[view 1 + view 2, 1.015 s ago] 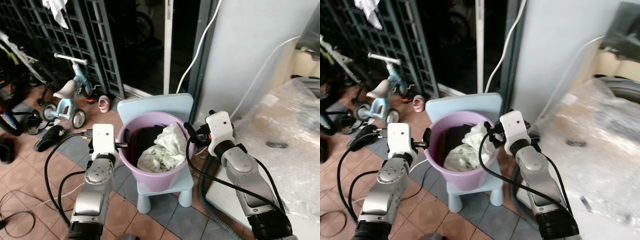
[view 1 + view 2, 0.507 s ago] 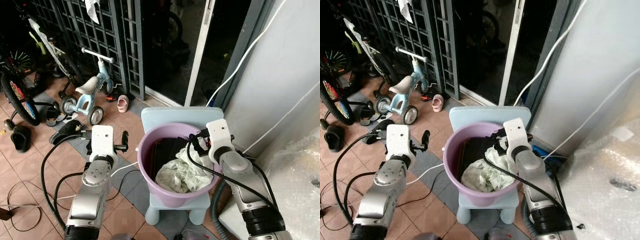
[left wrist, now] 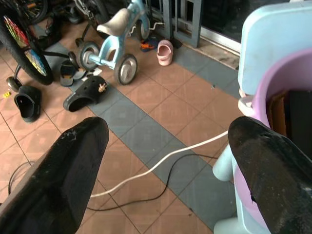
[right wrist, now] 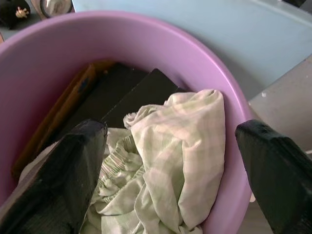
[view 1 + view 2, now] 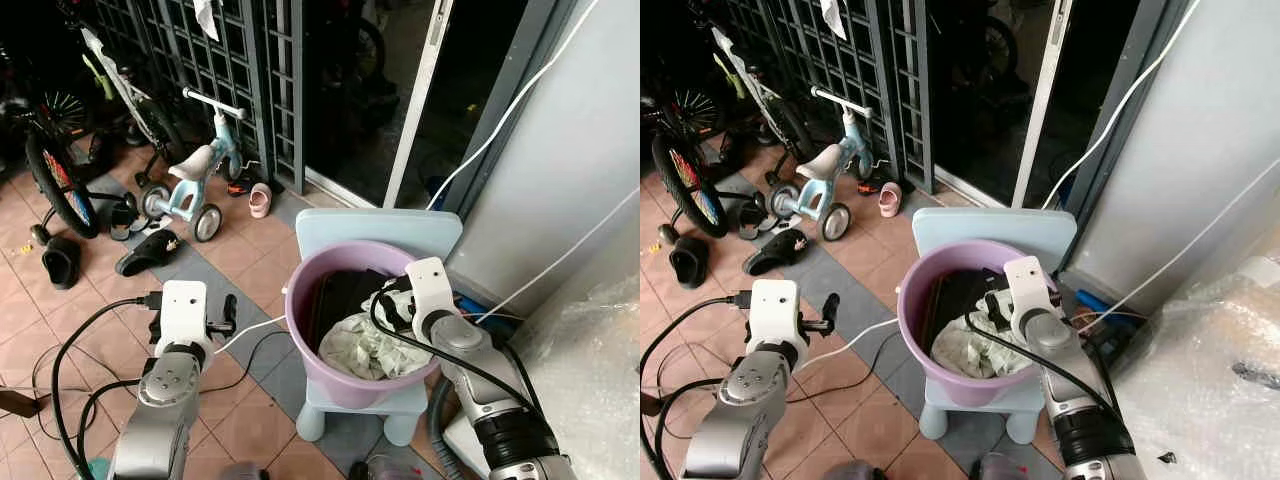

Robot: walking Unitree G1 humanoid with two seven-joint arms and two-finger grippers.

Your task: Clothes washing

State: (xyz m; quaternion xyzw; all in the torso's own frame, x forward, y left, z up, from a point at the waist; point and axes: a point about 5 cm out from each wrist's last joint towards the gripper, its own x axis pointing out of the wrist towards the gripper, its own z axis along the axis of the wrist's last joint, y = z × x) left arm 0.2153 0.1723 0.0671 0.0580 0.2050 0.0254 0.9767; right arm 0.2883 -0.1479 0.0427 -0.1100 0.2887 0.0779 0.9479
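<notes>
Purple tub (image 5: 330, 375) on stool (image 5: 400, 405) | my right gripper (image 4: 170, 161) spread wide over cloth (image 4: 180, 161) | left gripper (image 3: 165, 161) spread wide, idle | risk: snagged cloth tips tub.

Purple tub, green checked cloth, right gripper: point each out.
purple tub (image 5: 345, 385), left eye view, front outer wall.
green checked cloth (image 4: 185, 151), right wrist view, top fold.
right gripper (image 4: 170, 161), right wrist view, midway between its open fingertips, over the cloth.
</notes>
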